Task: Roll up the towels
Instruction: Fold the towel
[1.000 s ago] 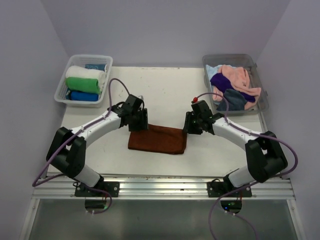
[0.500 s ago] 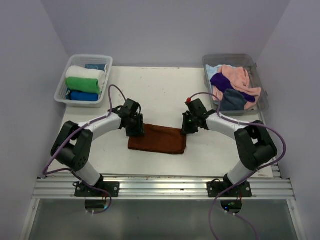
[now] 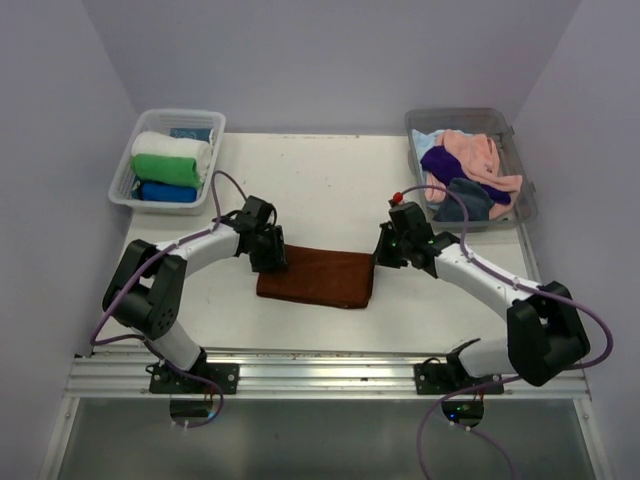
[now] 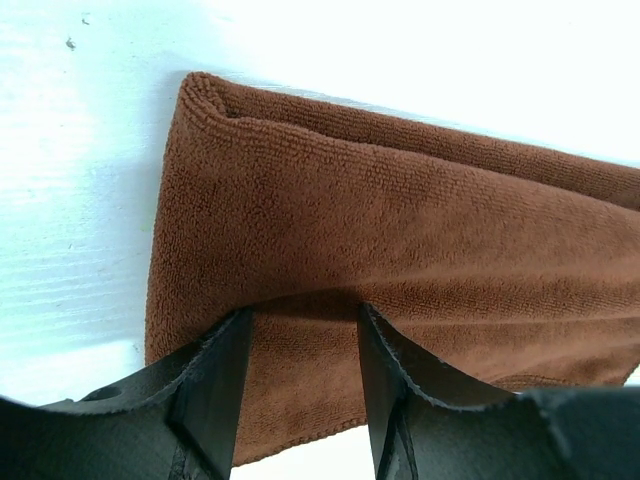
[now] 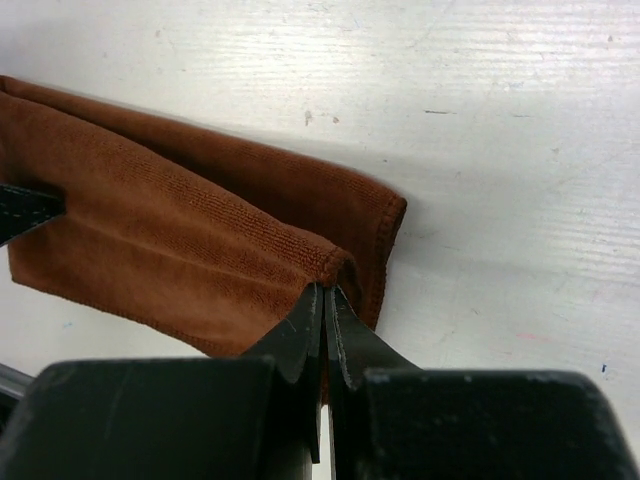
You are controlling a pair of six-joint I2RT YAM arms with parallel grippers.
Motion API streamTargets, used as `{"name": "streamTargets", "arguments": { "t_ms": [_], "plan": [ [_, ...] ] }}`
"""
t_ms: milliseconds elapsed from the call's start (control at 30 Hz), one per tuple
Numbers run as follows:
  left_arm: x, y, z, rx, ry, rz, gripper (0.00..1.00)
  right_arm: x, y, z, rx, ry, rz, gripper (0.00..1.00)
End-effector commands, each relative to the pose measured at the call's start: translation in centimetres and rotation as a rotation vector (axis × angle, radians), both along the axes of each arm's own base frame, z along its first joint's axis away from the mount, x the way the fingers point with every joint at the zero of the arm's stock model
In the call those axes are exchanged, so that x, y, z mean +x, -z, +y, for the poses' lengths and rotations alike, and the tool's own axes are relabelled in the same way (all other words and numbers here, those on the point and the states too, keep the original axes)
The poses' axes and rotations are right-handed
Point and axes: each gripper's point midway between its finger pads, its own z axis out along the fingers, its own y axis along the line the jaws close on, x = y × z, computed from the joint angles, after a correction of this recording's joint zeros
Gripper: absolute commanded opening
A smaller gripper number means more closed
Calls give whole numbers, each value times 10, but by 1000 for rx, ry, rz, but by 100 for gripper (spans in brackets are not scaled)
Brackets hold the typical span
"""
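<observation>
The brown towel lies low in the middle of the top view, long axis left to right, the right gripper pinching its right end's top fold, the left gripper resting on its left end with jaws parted.

Legible text, labels, brands, numbers, signs: none in any of the three views. Surfaces checked: rust-brown towel, table; no readable marking.
</observation>
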Motion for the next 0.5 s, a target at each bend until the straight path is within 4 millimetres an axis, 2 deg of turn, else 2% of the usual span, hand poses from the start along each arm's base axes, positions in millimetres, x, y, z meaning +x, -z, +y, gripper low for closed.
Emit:
{"name": "streamTargets", "arguments": {
  "t_ms": [0,133,167,200,300,400,467],
  "plan": [
    [3,10,4,6,2,-5,50,1,15,-18,-78,73,17,0],
    [2,11,3,-1,7,-1,50,9,33,-25,-139,96,25,1],
    [2,10,3,-2,12,-5,50,12,34,-27,-159,101,23,8],
    [3,8,3,-3,15,-6,50,13,34,-30,-183,100,21,22],
    [4,-2,3,0,27,-20,50,17,16,-31,-183,96,-16,44],
    [11,-20,1,-8,36,-63,51,9,1,-33,-170,96,-25,45],
    [23,-35,-1,-13,37,-104,51,2,-9,-27,-135,78,-43,43]
  ]
}}
